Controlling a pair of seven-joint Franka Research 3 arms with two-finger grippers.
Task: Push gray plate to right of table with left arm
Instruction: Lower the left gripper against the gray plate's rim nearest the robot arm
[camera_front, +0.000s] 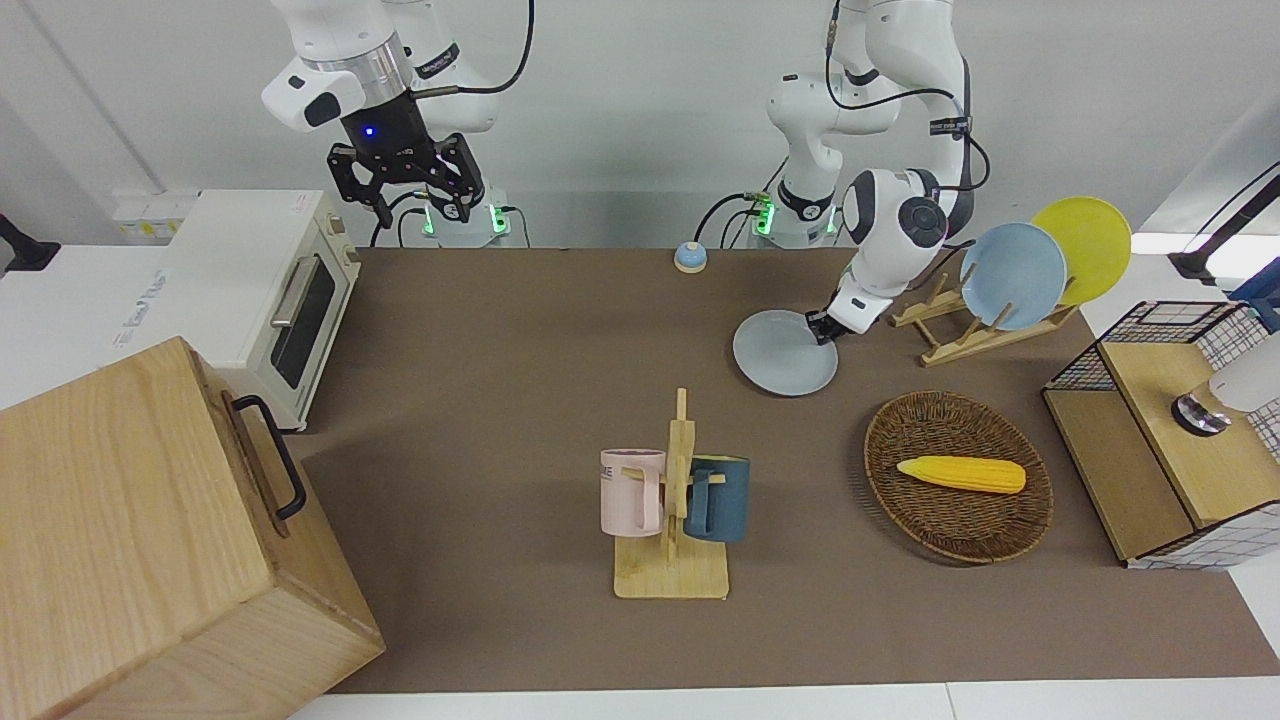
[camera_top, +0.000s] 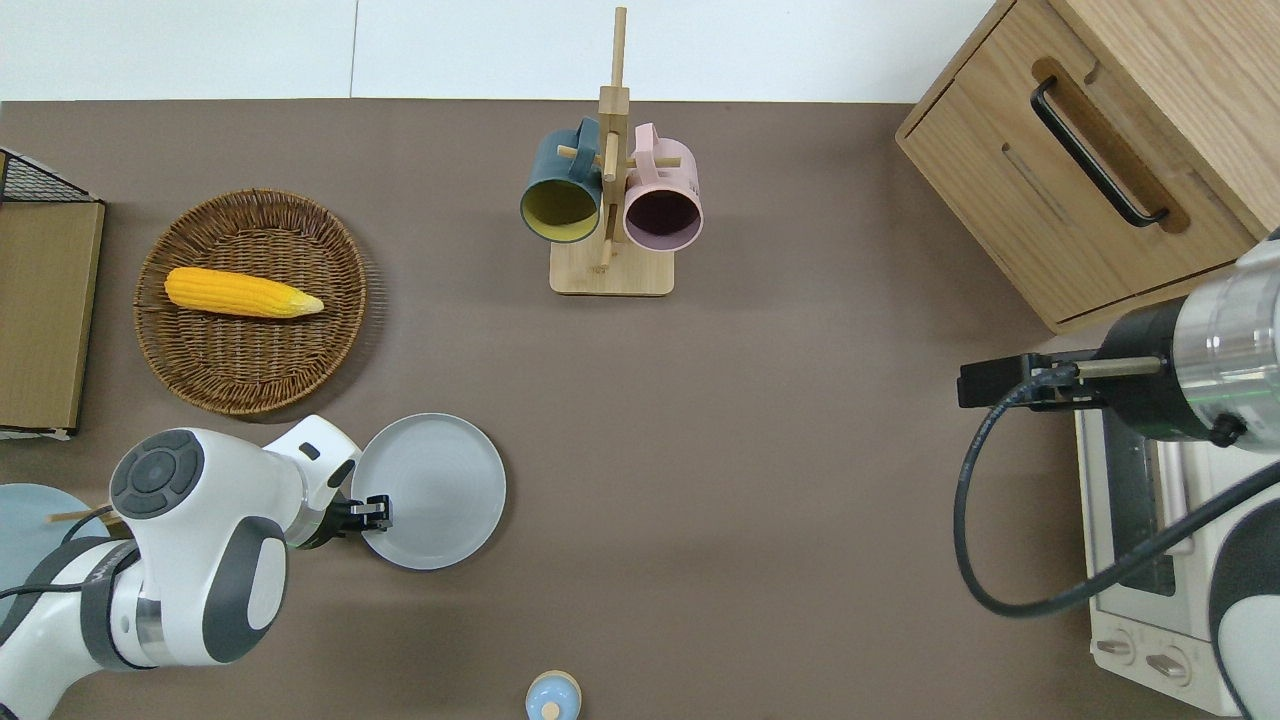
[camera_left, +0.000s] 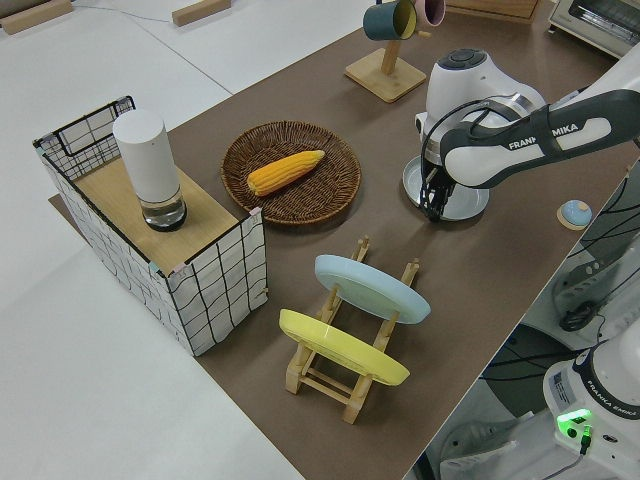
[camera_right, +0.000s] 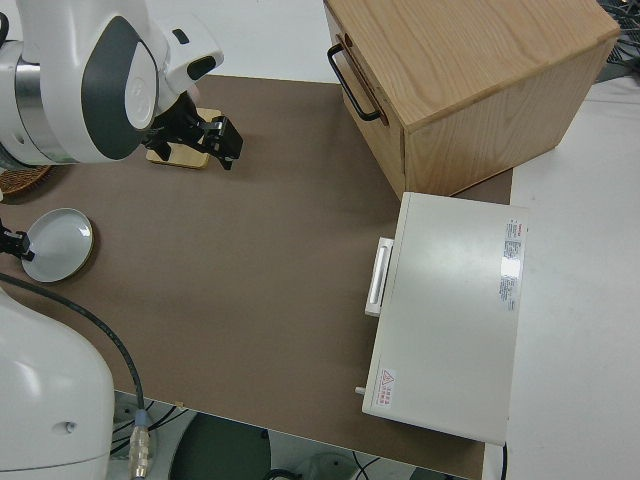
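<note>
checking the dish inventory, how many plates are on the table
3: the gray plate flat on the table at the left hand; the sky-blue plate and yellow plate upright in the wooden rack.

Gray plate (camera_top: 440, 490) flat on table (camera_top: 760, 470) toward left arm's end, left gripper (camera_top: 374, 512) at its rim on the side toward that end. Wicker basket (camera_top: 250, 370) with corn (camera_top: 242, 293) in it just farther from robots than plate; mug stand (camera_top: 610, 180) near table middle, farther still. Right arm parked.
</note>
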